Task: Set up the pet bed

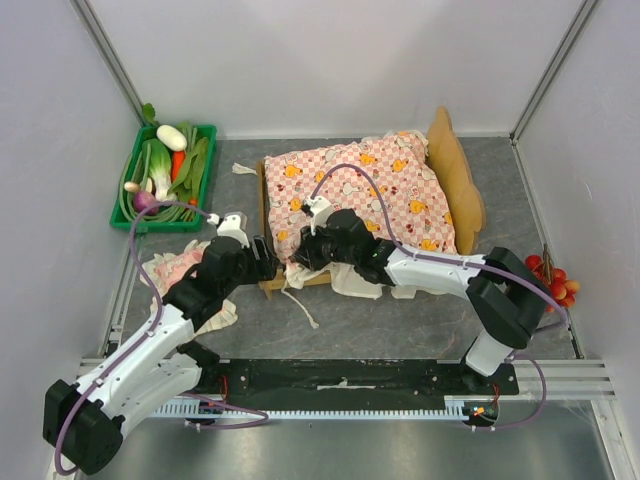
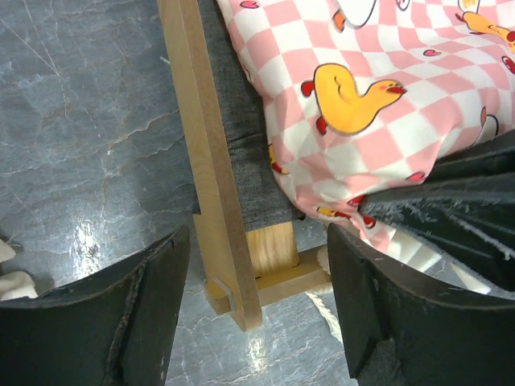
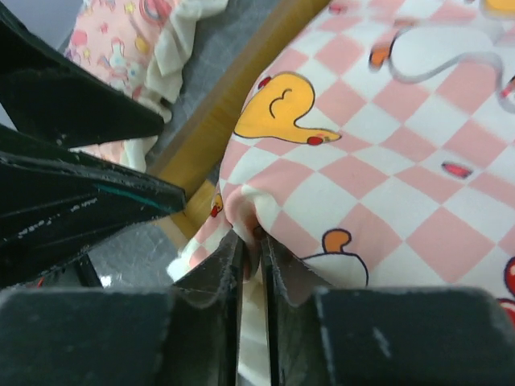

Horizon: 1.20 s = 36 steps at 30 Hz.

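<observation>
— Left gripper, nearest our lens: black fingers standing wide apart, nothing held.

— What do we enter between them?

— Pet bed, one: light wood rail, grey fabric base. Its foot corner sits in the gap and just past the fingertips. We cannot tell whether either finger touches the wood. The bed rests on the grey table, with its curved headboard at the end farthest from both pairs of fingers.

— And the right gripper?

— Its fingers are drawn close together, with a fold of the mattress pinched between the tips. The mattress is pink-checked with orange ducks. It lies on the bed and spreads away beyond the right fingertips.

— Anything beside the left fingers?

— Pillow, one, pink and frilled. It lies on the table on the side of the left fingers away from the bed, well apart from the mattress.
</observation>
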{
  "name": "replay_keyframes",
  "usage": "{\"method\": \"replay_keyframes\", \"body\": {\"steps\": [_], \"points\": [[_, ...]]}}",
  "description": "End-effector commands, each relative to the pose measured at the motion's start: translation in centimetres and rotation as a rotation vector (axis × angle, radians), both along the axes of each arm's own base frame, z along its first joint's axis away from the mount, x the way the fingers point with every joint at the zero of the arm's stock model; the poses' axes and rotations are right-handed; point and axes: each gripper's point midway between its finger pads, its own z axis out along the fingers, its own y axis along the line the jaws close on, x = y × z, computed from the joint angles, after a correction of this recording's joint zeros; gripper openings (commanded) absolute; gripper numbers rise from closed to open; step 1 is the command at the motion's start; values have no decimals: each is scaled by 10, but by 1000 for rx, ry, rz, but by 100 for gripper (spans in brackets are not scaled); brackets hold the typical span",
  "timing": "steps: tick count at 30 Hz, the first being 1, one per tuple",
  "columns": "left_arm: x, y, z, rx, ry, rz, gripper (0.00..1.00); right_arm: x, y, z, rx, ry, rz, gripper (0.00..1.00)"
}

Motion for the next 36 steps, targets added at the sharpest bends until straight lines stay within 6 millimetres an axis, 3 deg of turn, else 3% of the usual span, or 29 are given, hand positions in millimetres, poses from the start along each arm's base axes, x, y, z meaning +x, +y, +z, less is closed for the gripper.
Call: {"method": "replay_keyframes", "body": {"steps": [1,4,5,6,8,11,13,19,23,25,29,30,36], "points": [[6,-2,0,-45,-10,43,75,-19,4,-12,-43,34,84,25],[7,-3,-1,-48,-5,42,75,-21,0,9,-37,-11,106,45],[7,-4,0,-51,-9,42,75,-22,0,31,-11,-46,117,48],[7,-3,-1,-48,-6,44,75,-25,-3,36,-25,-58,132,54],[8,-2,1,-45,-10,50,75,-29,-8,63,6,-94,135,57],[8,-1,1,-43,-13,53,75,-40,-23,77,17,-105,134,61],[9,-1,1,-43,-18,50,75,-48,-35,76,19,-91,113,61],[6,-3,2,-61,-19,40,75,-77,-74,39,-3,18,59,53],[2,-4,4,-104,-38,39,76,-92,-88,19,28,79,24,33],[0,-6,-1,-116,-38,29,77,-97,-94,5,22,108,0,29],[5,-10,-7,-121,-50,22,67,-84,-98,-14,-5,97,-76,20],[7,-12,-12,-115,-41,17,63,-71,-104,-18,-31,68,-143,17],[25,-7,-23,-44,-61,45,27,-16,-108,-42,-148,-36,-291,6]]}}
